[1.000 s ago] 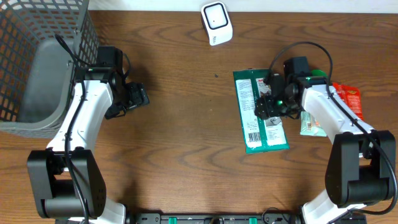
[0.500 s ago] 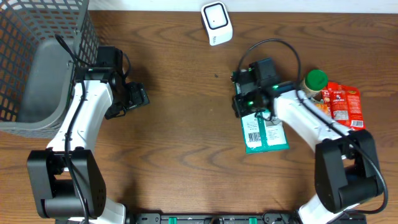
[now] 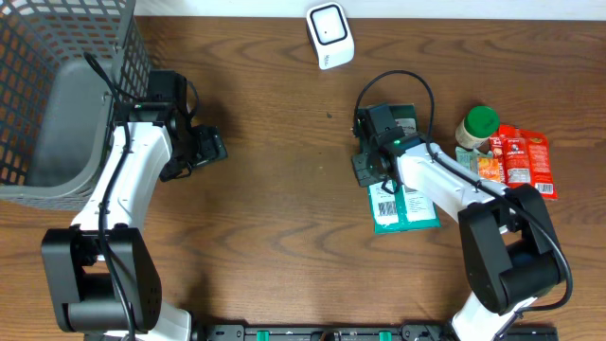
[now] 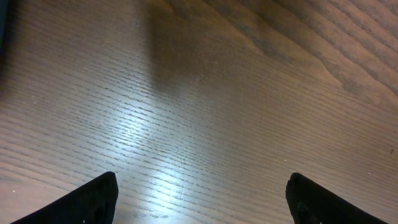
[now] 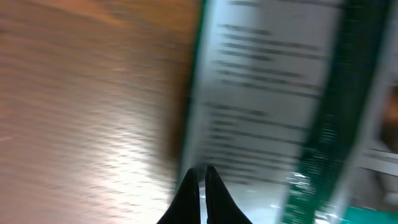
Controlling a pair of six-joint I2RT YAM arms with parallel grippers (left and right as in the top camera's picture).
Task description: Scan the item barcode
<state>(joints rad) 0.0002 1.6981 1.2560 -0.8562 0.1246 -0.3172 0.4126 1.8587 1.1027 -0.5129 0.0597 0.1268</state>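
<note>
Wire basket [image 3: 38,57] fills the 10 o'clock corner and runs out of frame at the top and left. Your left gripper [image 3: 216,147] hangs at the basket's 3 o'clock side, jaws spread wide with nothing between them (wrist view shows bare wood only). The table [image 3: 284,237] is bare wood from there to centre and down to 6 o'clock, so there's plenty of room to swing. The white scanner [image 3: 329,35] sits at 12 o'clock, by the far edge. Your right gripper [image 3: 371,173] is right of centre, fingers pressed fully together at the 9 o'clock edge of the green packet [image 3: 417,213]. The packet lies flat toward 3 o'clock, label up. The right wrist view is blurred, so I can't tell if that edge is pinched. A green-lidded jar [image 3: 480,123] and a red packet [image 3: 525,161] crowd its 2 o'clock side.
</note>
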